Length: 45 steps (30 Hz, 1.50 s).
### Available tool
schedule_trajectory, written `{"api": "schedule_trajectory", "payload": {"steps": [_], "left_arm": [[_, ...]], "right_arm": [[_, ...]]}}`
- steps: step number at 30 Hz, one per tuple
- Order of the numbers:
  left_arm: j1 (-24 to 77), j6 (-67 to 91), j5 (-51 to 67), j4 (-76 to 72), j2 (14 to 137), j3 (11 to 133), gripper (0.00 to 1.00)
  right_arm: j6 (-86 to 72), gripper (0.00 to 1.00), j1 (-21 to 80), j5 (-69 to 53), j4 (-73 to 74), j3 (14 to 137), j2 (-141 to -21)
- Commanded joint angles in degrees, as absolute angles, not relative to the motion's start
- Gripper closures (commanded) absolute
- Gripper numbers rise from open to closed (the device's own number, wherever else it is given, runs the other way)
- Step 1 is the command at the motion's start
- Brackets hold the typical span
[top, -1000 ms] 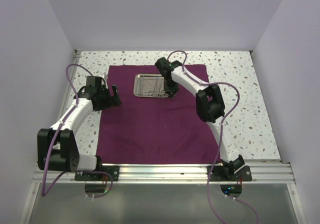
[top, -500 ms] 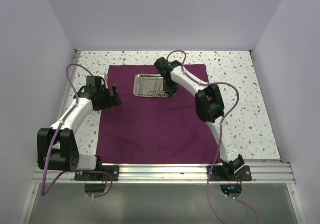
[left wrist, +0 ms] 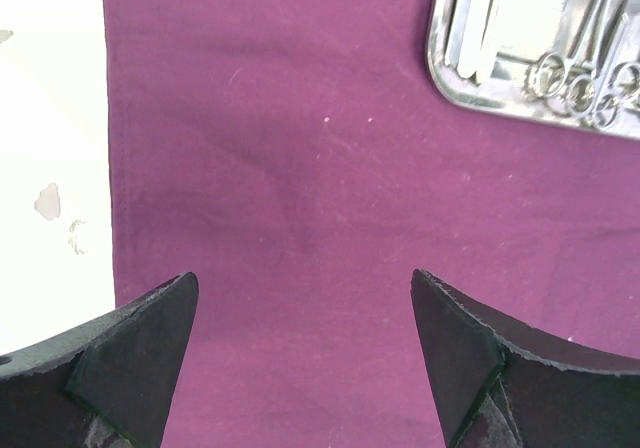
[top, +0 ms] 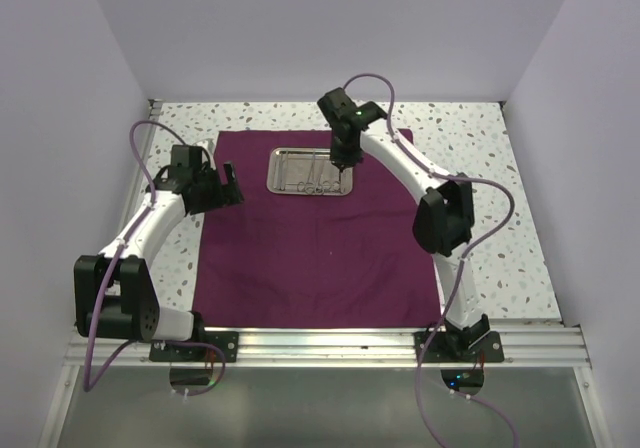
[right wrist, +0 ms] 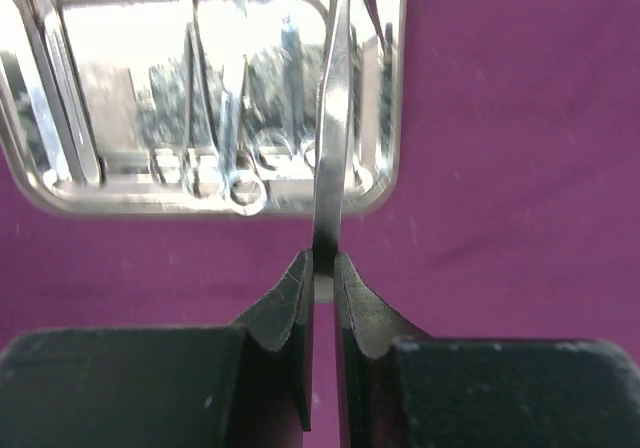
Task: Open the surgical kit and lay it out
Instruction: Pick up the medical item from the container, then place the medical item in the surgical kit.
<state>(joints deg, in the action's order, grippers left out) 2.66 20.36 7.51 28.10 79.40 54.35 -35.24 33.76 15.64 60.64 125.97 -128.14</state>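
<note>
Purple cloth (top: 310, 258) spread flat; steel tray (top: 270, 173) far centre, ring-handled instruments (top: 315, 178) inside; slim instrument (right wrist: 334, 118) held above.

Purple cloth (top: 300, 258) (speckled white table (top: 510, 258))

The work surface is a white tabletop (top: 500, 218) with scattered grey and brown speckles. It is bounded at the far side, the left and the right by plain pale lavender walls (top: 330, 28). A ribbed aluminium rail (top: 330, 343) runs along the near edge of the tabletop, and a flat grey panel (top: 330, 408) lies just in front of the rail.
</note>
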Motion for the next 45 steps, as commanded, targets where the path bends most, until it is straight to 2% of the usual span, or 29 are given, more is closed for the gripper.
{"api": "schedule_trajectory", "payload": {"steps": [1, 3, 6, 12, 16, 23, 24, 25, 26, 27, 28, 30, 35, 40, 45], "left_arm": [[2.29, 19.78, 8.7, 27.42, 79.98, 57.83, 0.09], [2.37, 20.21, 9.14, 27.16, 80.5, 58.09, 0.09], [2.37, 21.27, 9.93, 26.46, 81.82, 58.27, 0.09], [2.46, 22.41, 10.54, 24.96, 84.98, 59.06, 0.1], [2.63, 23.46, 11.16, 24.17, 87.44, 60.11, 0.11], [3.95, 24.43, 10.99, 23.99, 89.12, 61.35, 0.11], [4.04, 24.43, 10.81, 23.99, 89.12, 61.35, 0.11], [4.3, 24.43, 10.81, 24.08, 89.03, 61.26, 0.11], [4.39, 24.43, 10.64, 24.17, 88.95, 61.26, 0.11], [4.48, 24.35, 10.37, 24.43, 88.68, 61.0, 0.11], [4.57, 24.35, 10.2, 24.52, 88.51, 60.91, 0.11], [4.48, 24.0, 9.67, 24.96, 88.07, 60.73, 0.11], [4.48, 23.47, 9.14, 25.49, 87.19, 60.56, 0.11], [4.48, 23.73, 9.84, 25.49, 87.01, 60.47, 0.11], [4.48, 23.12, 10.02, 25.93, 86.75, 60.29, 0.11]], "right_arm": [[-36.04, 1.0, 34.1, 14.24, 59.33, 113.89, -117.54], [-35.86, 1.0, 34.19, 13.98, 56.97, 105.6, -109.37], [-35.95, 1.0, 34.28, 10.3, 53.45, 84.63, -98.4], [-37.88, 1.0, 35.5, 1.68, 48.71, 60.96, -82.47], [-39.11, 1.0, 35.86, -1.75, 45.53, 51.26, -77.88], [-40.43, 1.0, 36.04, -0.97, 42.28, 44.74, -75.84], [-40.43, 0.98, 36.12, -1.4, 42.19, 44.13, -76.37], [-40.34, 0.84, 36.04, -2.1, 42.1, 43.86, -76.9], [-40.34, 0.65, 36.04, -2.63, 42.1, 43.68, -77.69], [-40.34, 0.36, 36.21, -3.07, 42.53, 43.94, -77.78], [-40.34, 0.31, 36.3, -2.99, 43.24, 44.47, -77.78], [-39.47, 0.29, 36.21, -1.24, 47.43, 46.66, -77.09], [-36.75, 0.28, 36.21, 6.22, 54.84, 61.5, -77.51], [-33.84, 0.27, 35.77, 10.98, 55.28, 77.94, -89.1], [-32.61, 0.33, 33.32, 17.91, 57.21, 91.02, -102.72]]}}
